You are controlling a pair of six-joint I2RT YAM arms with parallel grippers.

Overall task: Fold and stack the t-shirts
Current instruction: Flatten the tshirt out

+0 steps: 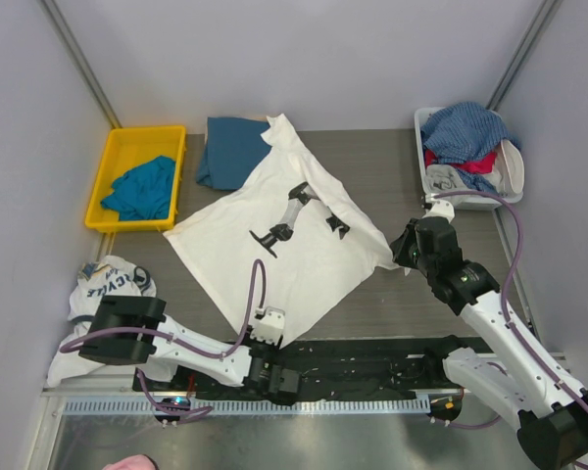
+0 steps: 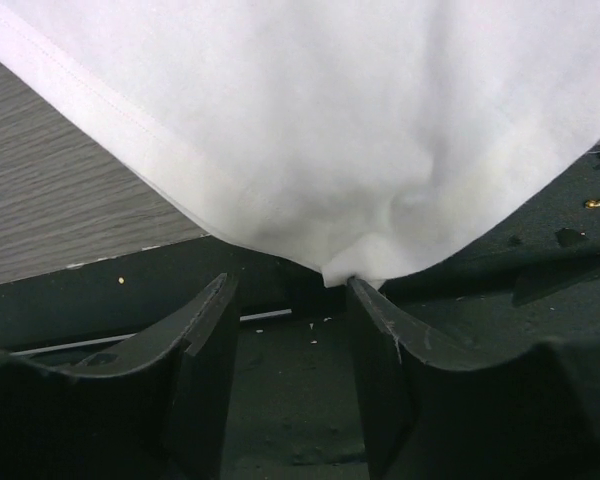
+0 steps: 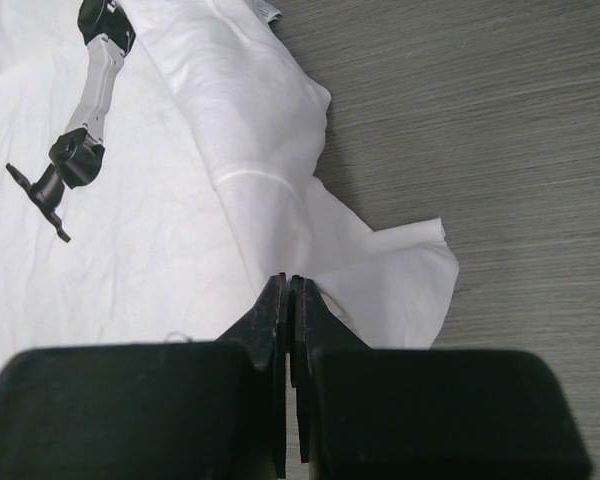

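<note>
Your tabletop (image 1: 392, 176) carries the white t-shirt (image 1: 304, 255) spread diagonally across its middle, the black graphic marks (image 1: 292, 217) facing up; its top overlaps the dark blue t-shirt (image 1: 230, 149), which lies folded by the far edge. Work with that spread before you fold: the cloth looks fairly flat but sits askew, so I judge the step in hand to be straightening it by its corners.

Your right gripper (image 3: 288, 290) is pressed fully together at the shirt's right-hand corner, by the sleeve (image 3: 400, 275); the wrist view seems to show cloth nipped between the tips, though the grip looks shallow. Pull gently and low, or that edge may slip free.

Your left gripper (image 2: 290, 290) stands partly apart at the near hem corner (image 2: 355, 268), one finger (image 2: 375, 315) just touching the cloth point, nothing yet caught. Move forward so the corner sits well between the fingers before you pinch, and take the hem seam rather than the bare tip.

Then draw both corners together, evenly, keeping the fabric taut but not lifted off the blue tee behind.
</note>
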